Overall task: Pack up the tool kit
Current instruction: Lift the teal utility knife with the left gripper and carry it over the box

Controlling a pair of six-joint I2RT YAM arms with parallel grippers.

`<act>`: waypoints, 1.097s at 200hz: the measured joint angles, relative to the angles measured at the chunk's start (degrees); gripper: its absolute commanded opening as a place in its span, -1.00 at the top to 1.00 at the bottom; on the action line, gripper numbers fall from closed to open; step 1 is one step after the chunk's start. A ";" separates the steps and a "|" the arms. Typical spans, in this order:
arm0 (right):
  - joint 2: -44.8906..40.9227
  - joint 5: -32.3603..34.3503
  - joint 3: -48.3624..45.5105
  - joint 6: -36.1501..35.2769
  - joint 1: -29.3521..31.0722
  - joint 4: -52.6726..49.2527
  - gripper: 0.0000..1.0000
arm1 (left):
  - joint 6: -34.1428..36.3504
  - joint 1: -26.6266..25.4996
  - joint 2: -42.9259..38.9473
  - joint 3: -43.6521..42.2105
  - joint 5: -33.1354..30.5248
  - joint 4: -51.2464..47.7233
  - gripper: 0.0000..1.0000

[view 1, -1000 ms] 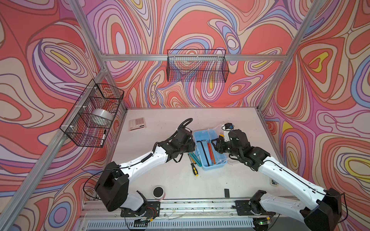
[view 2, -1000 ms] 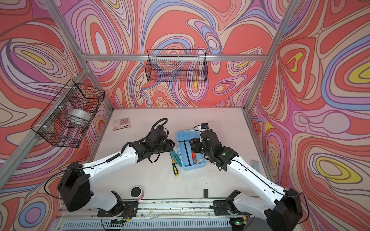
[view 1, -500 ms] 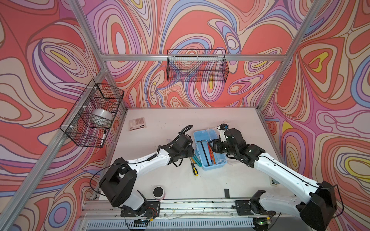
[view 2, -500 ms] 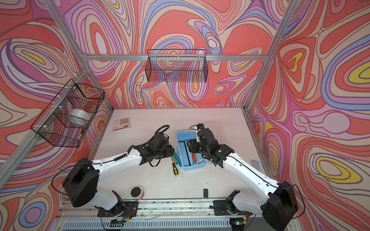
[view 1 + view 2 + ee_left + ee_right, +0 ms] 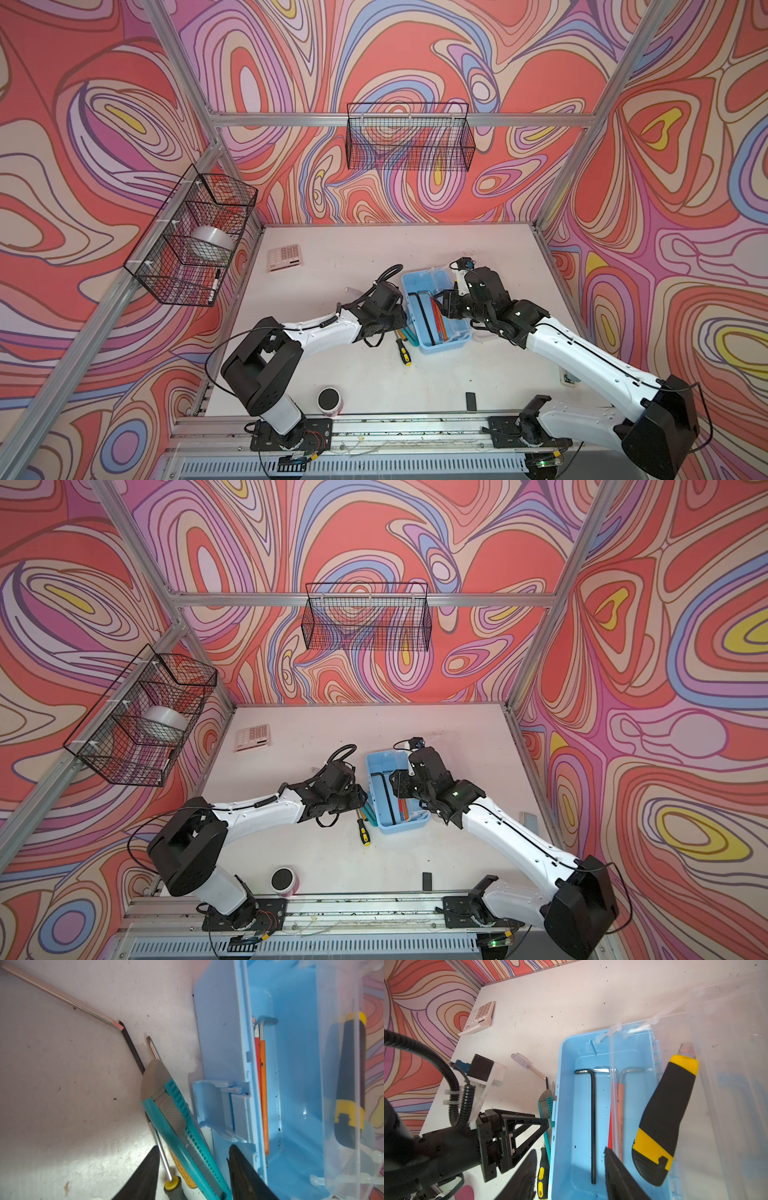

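Centre of your table [image 5: 374, 374] holds the light blue case [image 5: 446, 347] [image 5: 401, 827]. Its long axis runs from the front edge toward the back wall, with the far end leaning a little left. Its clear lid [image 5: 726, 1084] stands open on the right side. Inside, you have one black hex key [image 5: 593, 1126] lying along that axis with its bend at the far end. Beside it lies one orange-sleeved hex key [image 5: 263, 1084], and a red-sleeved piece touches that one; you cannot tell what its head is. One yellow-black utility knife [image 5: 664, 1115] lies along the hinge side, tip toward the far end. Outside, one teal utility knife [image 5: 176, 1126] lies just beside the left wall and roughly parallel to it. You can count two screwdrivers on the table: a yellow-black screwdriver [image 5: 403, 351] [image 5: 364, 833] near the case's front left corner, and a clear-handled screwdriver [image 5: 522, 1062] farther back. Your left gripper [image 5: 193, 1147] has its jaws apart, straddling the teal knife without pinching it. Your right gripper [image 5: 570, 1149] is likewise spread, both fingers above the case, holding nothing. Farther out you have one calculator [image 5: 284, 257] at the back left and two wire baskets [image 5: 409, 137] [image 5: 193, 241] on the walls.
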 measured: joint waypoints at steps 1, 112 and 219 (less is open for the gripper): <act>0.00 0.00 0.00 0.00 0.00 0.00 -0.05 | 0.00 0.00 0.07 0.00 0.00 0.04 -0.07; 1.11 1.38 -0.90 0.00 0.00 0.22 -0.05 | -0.35 0.39 5.55 0.00 2.08 2.51 0.27; 1.57 2.25 -1.22 0.00 0.00 0.48 -0.04 | 0.17 1.53 5.90 0.02 2.75 5.16 0.79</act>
